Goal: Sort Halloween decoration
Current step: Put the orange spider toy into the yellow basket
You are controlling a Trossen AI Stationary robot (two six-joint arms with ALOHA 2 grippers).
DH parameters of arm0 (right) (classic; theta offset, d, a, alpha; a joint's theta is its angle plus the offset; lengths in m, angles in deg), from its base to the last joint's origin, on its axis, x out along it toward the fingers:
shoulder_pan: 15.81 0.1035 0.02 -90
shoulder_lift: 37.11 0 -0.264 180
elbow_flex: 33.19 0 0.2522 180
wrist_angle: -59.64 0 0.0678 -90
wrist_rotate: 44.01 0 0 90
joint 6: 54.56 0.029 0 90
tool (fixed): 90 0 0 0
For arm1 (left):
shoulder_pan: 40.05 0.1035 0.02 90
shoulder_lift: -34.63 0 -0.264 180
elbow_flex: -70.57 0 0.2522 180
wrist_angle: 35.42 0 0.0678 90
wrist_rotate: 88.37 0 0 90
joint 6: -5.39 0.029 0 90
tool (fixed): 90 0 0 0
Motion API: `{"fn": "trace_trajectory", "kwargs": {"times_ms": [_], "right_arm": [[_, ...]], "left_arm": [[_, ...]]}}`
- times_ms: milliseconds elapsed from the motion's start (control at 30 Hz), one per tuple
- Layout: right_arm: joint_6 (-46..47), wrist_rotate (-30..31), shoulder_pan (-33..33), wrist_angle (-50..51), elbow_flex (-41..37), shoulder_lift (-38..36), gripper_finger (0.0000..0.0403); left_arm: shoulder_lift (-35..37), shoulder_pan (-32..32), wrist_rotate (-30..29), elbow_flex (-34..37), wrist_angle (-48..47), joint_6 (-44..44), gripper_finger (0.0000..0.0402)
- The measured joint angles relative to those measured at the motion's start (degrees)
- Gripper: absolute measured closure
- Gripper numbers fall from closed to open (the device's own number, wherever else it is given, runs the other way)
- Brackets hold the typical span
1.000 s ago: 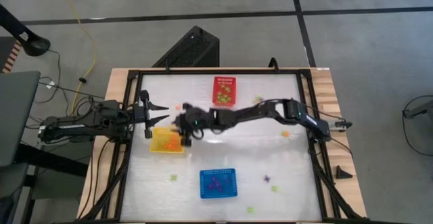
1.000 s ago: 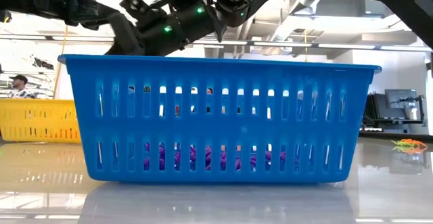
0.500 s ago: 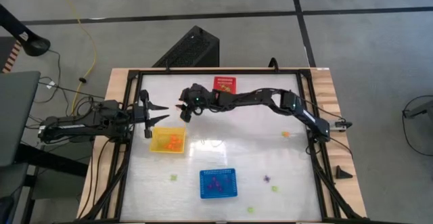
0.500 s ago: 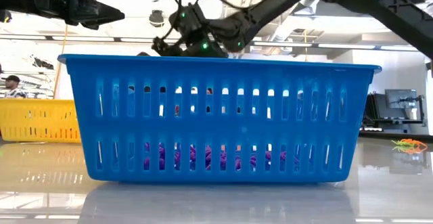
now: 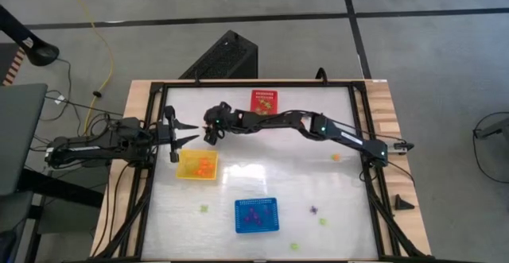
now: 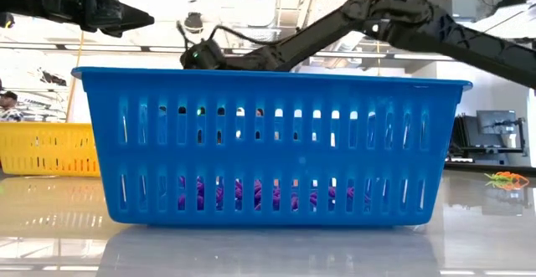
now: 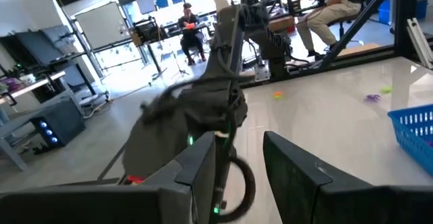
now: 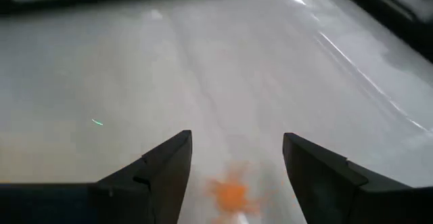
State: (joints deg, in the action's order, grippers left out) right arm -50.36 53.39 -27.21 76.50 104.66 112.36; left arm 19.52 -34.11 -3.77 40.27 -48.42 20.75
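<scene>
Right hand (image 5: 210, 128), fingers spread wide and empty, hovers over an orange trinket (image 8: 232, 194) on the desk (image 5: 302, 168) beyond the yellow basket (image 5: 184, 170). Next (likely): descend and pinch it.

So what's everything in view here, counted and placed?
table: one, white top, black frame
yellow basket: one, left side, orange pieces inside
red basket: one, far edge
blue basket: one, near edge, purple pieces inside
loose green trinkets: three seen, near side
loose purple trinket: one, right of the blue basket
loose orange trinkets: two, one right side, one by the right gripper
people: at least two, seated beyond the table
left gripper: open, empty, above the yellow basket's far edge
right gripper: open, empty, reaching across beside the left gripper
</scene>
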Motion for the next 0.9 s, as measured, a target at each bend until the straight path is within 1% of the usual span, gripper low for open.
{"fn": "trace_trajectory", "kwargs": {"times_ms": [33, 100, 367, 467, 533, 600, 700, 833, 867, 900], "right_arm": [[-0.16, 1.42, 0.0, 2.19, 1.26, 0.74, 0.0137], [-0.1, 1.75, -0.12, 3.78, 2.69, 1.91, 0.0137], [3.02, 1.75, -0.68, 9.11, 2.3, 1.75, 0.0138], [3.36, 1.76, -0.66, 11.28, 2.39, 1.62, 0.0153], [3.38, 1.74, -0.56, 11.73, 2.39, 1.57, 0.0176], [3.33, 1.74, -0.23, 11.65, 2.37, 1.44, 0.0211], [2.96, 1.69, -0.2, 11.29, 2.56, 1.42, 0.0274], [2.17, 1.4, -0.13, 13.92, 5.05, 1.55, 0.0358], [1.45, 0.97, 0.07, 14.93, 6.01, 1.64, 0.0371], [0.62, 0.19, 0.2, 16.51, 7.29, 1.72, 0.0373]], "left_arm": [[0.0, 0.0, 0.01, 0.0, 0.0, 0.0, 0.0285], [0.0, 0.0, 0.01, 0.0, -0.07, 0.0, 0.0285], [0.0, 0.0, 0.01, 0.0, -0.39, 0.26, 0.0285], [0.0, 0.0, -0.01, 0.0, -0.42, 0.28, 0.0285], [0.0, 0.0, -0.01, 0.0, -0.42, 0.28, 0.0285], [0.0, 0.0, -0.01, 0.0, -0.42, 0.28, 0.0285], [0.0, 0.0, -0.01, 0.0, -0.42, 0.28, 0.0285], [0.0, 0.0, -0.01, 0.0, -0.42, 0.28, 0.0285], [0.0, 0.0, -0.01, 0.0, -0.44, 0.28, 0.0285], [0.0, 0.0, -0.01, 0.0, -0.46, 0.28, 0.0285]]}}
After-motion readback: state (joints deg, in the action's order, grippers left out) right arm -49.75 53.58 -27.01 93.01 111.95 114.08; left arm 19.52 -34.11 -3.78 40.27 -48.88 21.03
